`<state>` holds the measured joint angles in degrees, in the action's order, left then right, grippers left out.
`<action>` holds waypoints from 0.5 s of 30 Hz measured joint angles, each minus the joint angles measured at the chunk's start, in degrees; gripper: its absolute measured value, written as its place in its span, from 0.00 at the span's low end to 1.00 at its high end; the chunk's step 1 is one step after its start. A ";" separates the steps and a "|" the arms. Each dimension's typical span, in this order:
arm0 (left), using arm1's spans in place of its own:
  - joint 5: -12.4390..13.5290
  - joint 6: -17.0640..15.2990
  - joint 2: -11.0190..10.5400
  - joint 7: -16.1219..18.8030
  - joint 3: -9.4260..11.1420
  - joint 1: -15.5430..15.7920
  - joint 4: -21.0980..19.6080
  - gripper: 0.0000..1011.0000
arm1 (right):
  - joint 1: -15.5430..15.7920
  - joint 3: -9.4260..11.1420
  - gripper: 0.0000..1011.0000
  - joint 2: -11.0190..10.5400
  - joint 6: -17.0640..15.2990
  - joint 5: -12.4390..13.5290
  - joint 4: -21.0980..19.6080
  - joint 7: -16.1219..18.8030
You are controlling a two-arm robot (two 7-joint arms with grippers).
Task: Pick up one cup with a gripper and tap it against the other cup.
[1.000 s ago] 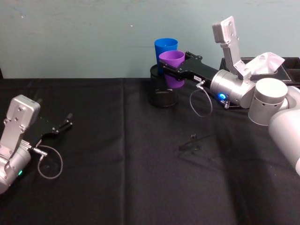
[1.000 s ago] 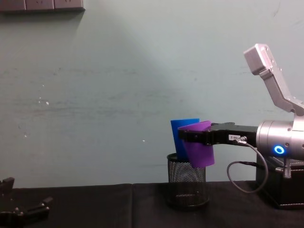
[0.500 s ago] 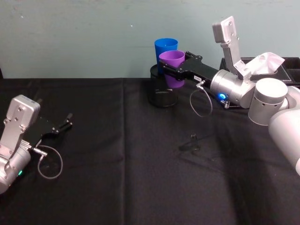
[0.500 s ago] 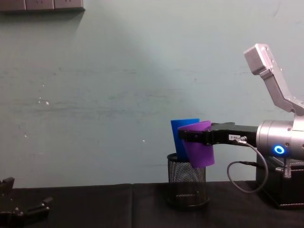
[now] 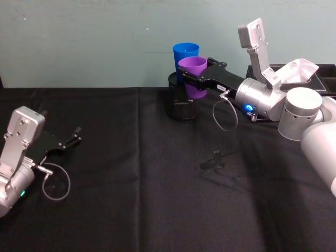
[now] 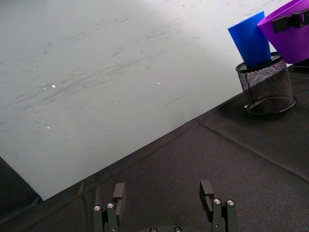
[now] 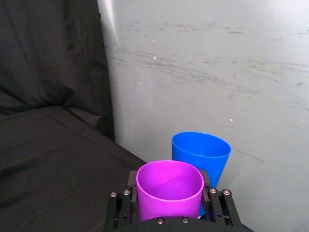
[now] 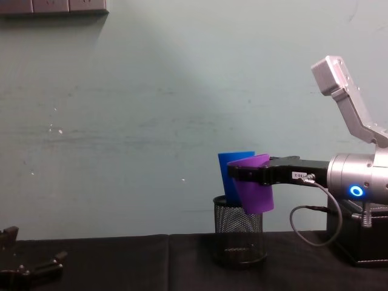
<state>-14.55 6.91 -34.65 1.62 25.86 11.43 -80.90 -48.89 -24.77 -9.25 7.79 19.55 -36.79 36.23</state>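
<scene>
The right gripper [image 5: 191,79] reaches across the back of the table [image 5: 131,199] and is closed around the purple cup [image 5: 196,90], one finger on each side just below the rim, carrying it in the air with its mouth up. In the chest view the cup leans a little, its rim tipped toward the blue cup [image 5: 186,52]. The blue cup stands on the black wire-mesh pen holder [image 5: 181,107], which raises it off the table, so the purple cup is probably carried at this height to meet it side to side. The two cups are pressed close, wall against wall; they look to be touching, though I cannot be sure the contact is made. If so, this is the tap itself. The left gripper [image 5: 72,139] lies idle at the table's left side, fingers spread wide and holding nothing.
</scene>
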 joint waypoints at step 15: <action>0.00 0.00 0.00 0.00 0.00 0.00 0.00 0.99 | 0.00 0.00 0.72 0.00 0.00 0.00 0.00 0.00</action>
<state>-14.55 6.91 -34.65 1.62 25.86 11.43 -80.90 -48.89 -24.77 -9.25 7.79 19.55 -36.78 36.23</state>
